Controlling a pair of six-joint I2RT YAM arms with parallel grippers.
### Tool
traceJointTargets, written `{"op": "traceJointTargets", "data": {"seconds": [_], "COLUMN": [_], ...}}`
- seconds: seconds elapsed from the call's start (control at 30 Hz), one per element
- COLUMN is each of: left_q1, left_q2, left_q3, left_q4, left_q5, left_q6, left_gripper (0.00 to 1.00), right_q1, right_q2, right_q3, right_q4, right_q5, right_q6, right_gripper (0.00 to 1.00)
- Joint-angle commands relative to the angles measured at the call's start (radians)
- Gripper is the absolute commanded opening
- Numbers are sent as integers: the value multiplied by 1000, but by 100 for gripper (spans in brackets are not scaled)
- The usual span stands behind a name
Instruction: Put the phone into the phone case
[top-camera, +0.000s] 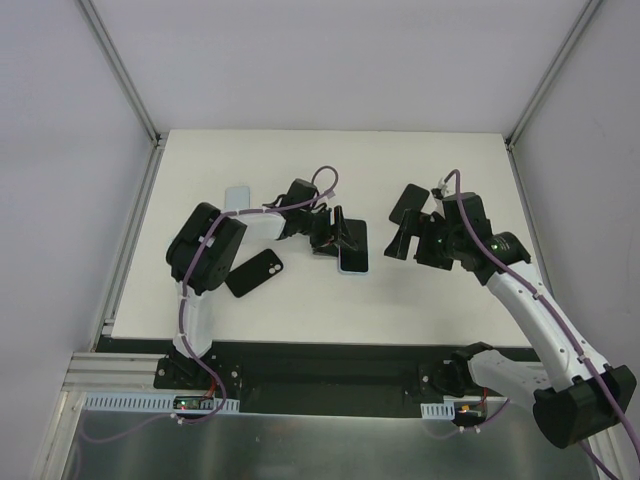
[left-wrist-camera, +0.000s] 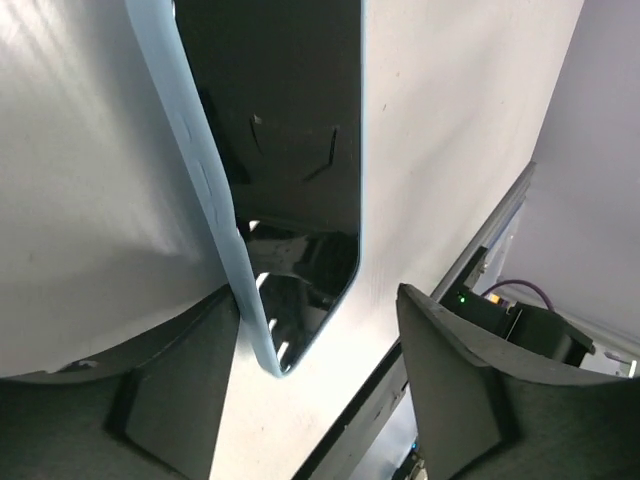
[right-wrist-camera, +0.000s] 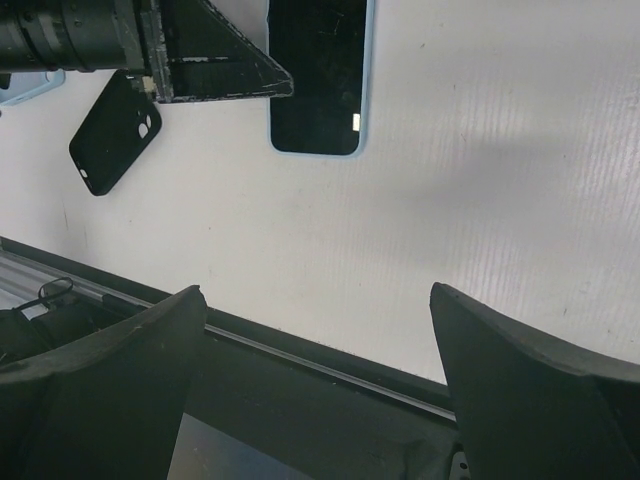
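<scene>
The phone (top-camera: 353, 250), dark-screened with a light blue rim, lies on the white table just right of centre. My left gripper (top-camera: 335, 235) is open at its left edge. In the left wrist view the phone (left-wrist-camera: 290, 120) runs between the fingers, the left finger (left-wrist-camera: 180, 380) against its blue edge and the right finger (left-wrist-camera: 450, 370) well clear of it. The black phone case (top-camera: 254, 272), with a camera cut-out, lies to the left near the left arm. My right gripper (top-camera: 400, 222) hangs open and holds nothing, right of the phone. The right wrist view shows the phone (right-wrist-camera: 320, 75) and the case (right-wrist-camera: 115, 130).
A light blue flat object (top-camera: 236, 197) lies at the back left, partly under the left arm. The table's black front rail (right-wrist-camera: 330, 340) runs below the right gripper (right-wrist-camera: 318, 292). White walls with metal posts enclose the table.
</scene>
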Motion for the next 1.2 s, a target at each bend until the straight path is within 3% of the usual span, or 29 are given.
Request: {"op": "traceJointTargets", "data": {"seconds": [0.0,0.03,0.1,0.2,0.37,0.47,0.73,0.93,1.17], "left_q1": [14,15,18,32,49,52,54,46,46], "left_q2": [-147,-193,-238,-327,-485,-589,-873,-1022,-990], "left_q3": [-22,-35,-47,-85,-165,-225,-403,-470,-470], "left_q4": [-87,-97,-123,-166,-239,-294,-388,-346,-339], "left_q5": [-81,-88,-127,-185,-309,-402,-605,-633,-624], "left_q6": [54,69,86,108,155,218,318,295,284], "left_gripper": [65,68,85,99,99,99,99,99,99], "right_q1": [-7,-7,-7,-5,-7,-7,-17,-31,-45], "right_q2": [2,1,-1,5,45,122,559,818,1022], "right_q3": [33,27,12,-1,22,88,383,579,783], "right_q4": [-26,-27,-36,-41,-35,-43,-78,-56,-41], "right_q5": [-16,5,36,80,186,375,623,659,685], "right_q6": [2,5,8,10,24,59,22,85,100], "right_gripper": [96,96,96,96,96,96,96,96,96]}}
